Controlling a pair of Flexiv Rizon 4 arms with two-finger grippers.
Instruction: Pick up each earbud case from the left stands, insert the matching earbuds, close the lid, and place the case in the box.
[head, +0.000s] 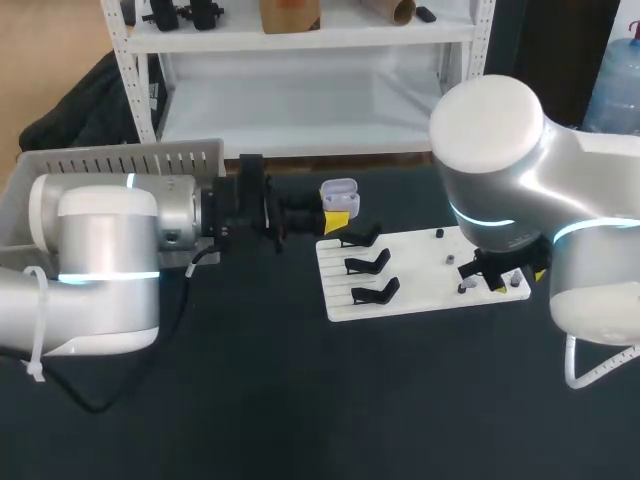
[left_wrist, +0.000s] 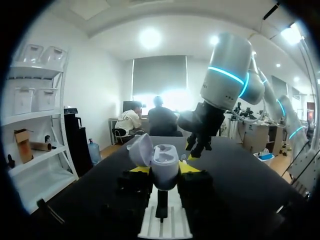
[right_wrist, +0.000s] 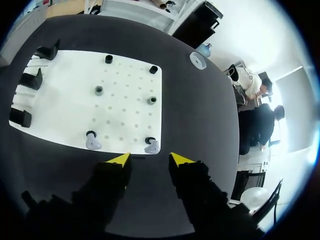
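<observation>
A white earbud case (head: 340, 190) with its lid (left_wrist: 141, 148) tipped open is held above the table, and my left gripper (head: 338, 214) is shut on it. In the left wrist view the case (left_wrist: 165, 166) sits upright between the yellow tips. Three black stands (head: 367, 263) on the left of the white board (head: 430, 300) are bare. My right gripper (right_wrist: 150, 159) hangs open over the board's near right edge, holding nothing. Two pale earbuds (right_wrist: 151, 146) (right_wrist: 92, 142) rest on pegs just ahead of its fingertips.
A grey slatted box (head: 120, 160) stands at the back left behind my left arm. Several small dark pegs (right_wrist: 98, 90) dot the board's (right_wrist: 65, 105) right half. Dark table surface lies in front of the board.
</observation>
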